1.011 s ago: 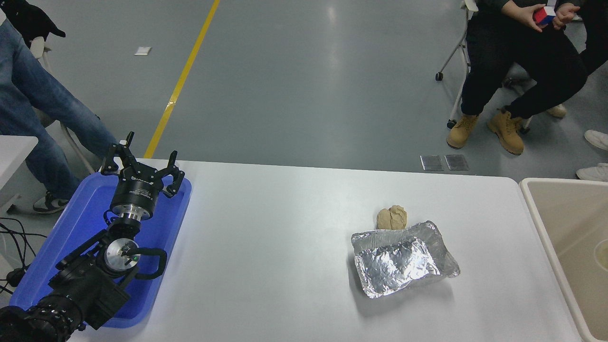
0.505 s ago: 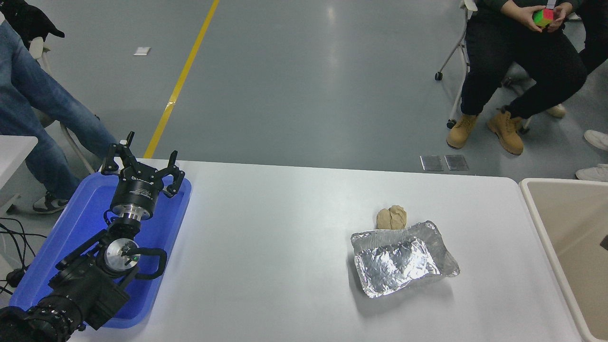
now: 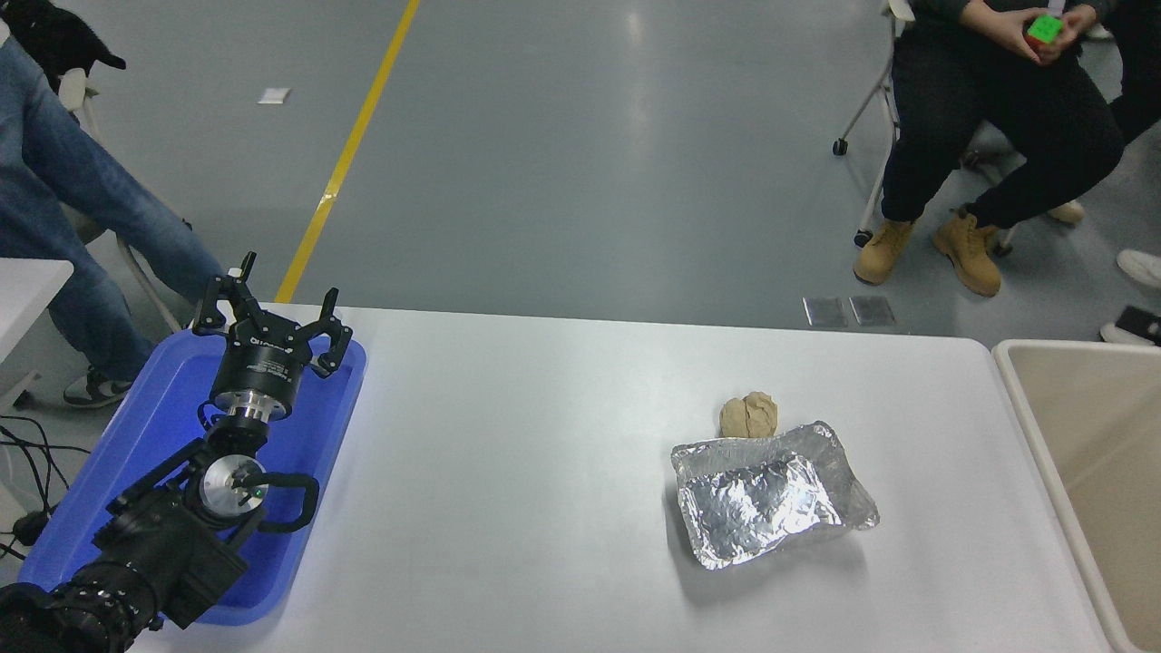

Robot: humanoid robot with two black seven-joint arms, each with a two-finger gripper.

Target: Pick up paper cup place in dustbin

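The dustbin [image 3: 1043, 453] is a large beige bin with a thick cream rim, standing at the table's right end and cut off by the picture's edge. The paper cup does not show anywhere on the table or in the visible part of the bin. My left gripper [image 3: 272, 317] is open and empty, parked over the blue tray at the left. My right arm and gripper are out of view except for a dark gripper tip at the right edge, by the bin's far rim.
A crinkled silver foil tray [image 3: 771, 494] lies right of centre, with a crumpled tan paper ball [image 3: 749, 415] touching its far edge. A shallow blue tray [image 3: 308, 444] lies under the left arm. People sit beyond the table at far left and far right.
A pale curved shape, then a dark object, showed at the picture's right edge inside the bin; the pale shape is gone now, and the dark object shows higher, at the bin's far rim. The left arm has not moved.
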